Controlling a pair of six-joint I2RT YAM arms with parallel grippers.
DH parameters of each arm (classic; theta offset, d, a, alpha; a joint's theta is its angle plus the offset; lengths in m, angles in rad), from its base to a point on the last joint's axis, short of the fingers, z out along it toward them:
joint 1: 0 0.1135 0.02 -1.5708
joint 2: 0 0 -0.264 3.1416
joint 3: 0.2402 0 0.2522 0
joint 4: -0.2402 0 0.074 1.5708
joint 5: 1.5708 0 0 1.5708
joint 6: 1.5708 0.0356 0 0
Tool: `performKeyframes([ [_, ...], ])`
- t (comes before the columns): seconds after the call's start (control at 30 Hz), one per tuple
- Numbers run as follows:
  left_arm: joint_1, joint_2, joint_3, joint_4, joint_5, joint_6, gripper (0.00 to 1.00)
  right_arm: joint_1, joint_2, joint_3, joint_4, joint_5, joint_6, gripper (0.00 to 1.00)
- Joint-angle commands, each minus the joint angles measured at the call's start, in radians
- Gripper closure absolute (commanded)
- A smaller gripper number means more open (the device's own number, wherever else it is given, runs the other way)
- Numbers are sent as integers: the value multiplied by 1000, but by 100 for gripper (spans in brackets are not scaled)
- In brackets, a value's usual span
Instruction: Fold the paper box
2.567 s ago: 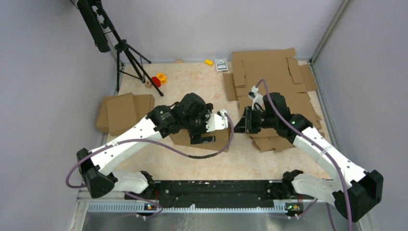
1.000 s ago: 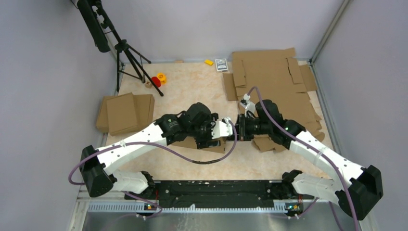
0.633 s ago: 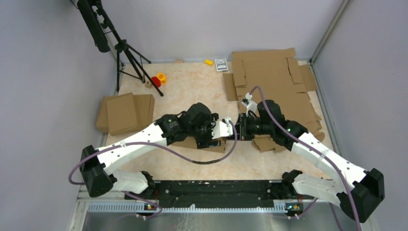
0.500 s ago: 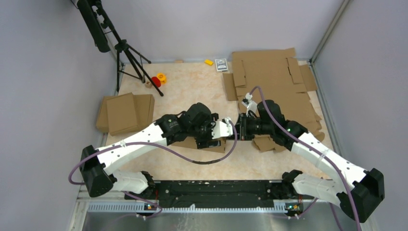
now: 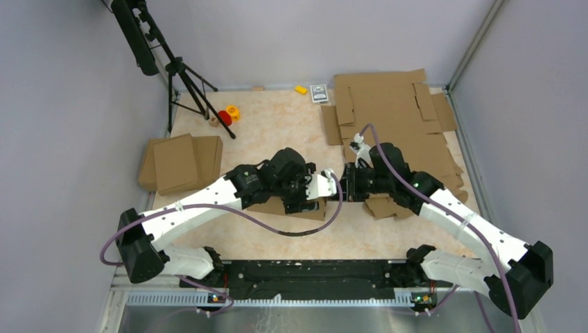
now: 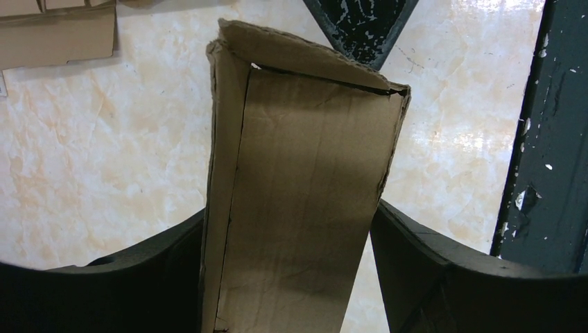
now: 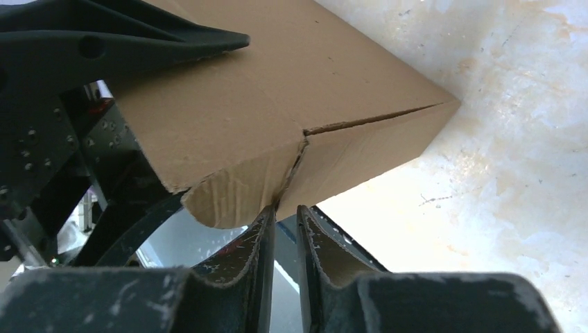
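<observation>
Paper box (image 6: 298, 194) clamped crosswise in the left gripper (image 6: 288, 211), one black finger pressed against each long side. From the left wrist, seen as a narrow folded carton running away from the camera, its near end cut off by the frame. Held near the middle of the table (image 5: 277, 125). From above, the paper box is mostly buried under the two wrists, with only a brown strip showing below the left one.

At the far end, met by the right gripper (image 7: 283, 211): fingers drawn almost together with a thin slit between, tips right at the frayed corner where two flaps join. Cannot tell whether any cardboard is nipped in that slit.

Outward from the grippers:
- White arm links and purple cables, arching over the table.
- To the right, a pile of flat slotted cardboard sheets (image 5: 388, 104), near edge hidden under the right arm.
- To the left, smaller cardboard pieces (image 5: 177, 163) stacked by the table's edge.
- At the back, a black tripod (image 5: 184, 83), top cut off by the frame.
- By its foot, a red thing (image 5: 225, 116) and an orange one (image 5: 233, 109), too small to name.
- Further along, a yellow block (image 5: 301, 89) and a small dark-faced card (image 5: 319, 93).

Surface: pale marbled beige, glossy in the wrist views. All around, plain grey walls (image 5: 312, 35). Across the near edge, a black rail (image 5: 312, 269).
</observation>
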Motion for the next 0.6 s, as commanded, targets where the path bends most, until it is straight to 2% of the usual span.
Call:
performKeyframes([
  [0.0,-6,18,18,5,19,-12,25,12,-46,17,123,-42,40,82],
  [0.27,-6,20,20,4,25,-13,25,8,-82,-1,149,7,84,78],
  [0.3,-6,21,20,2,24,-13,25,4,-86,-1,148,8,86,76],
  [0.43,-6,21,22,2,26,-11,25,0,-102,-12,177,4,106,55],
  [0.57,-6,22,23,1,27,-12,25,0,-114,-31,227,-5,135,53],
])
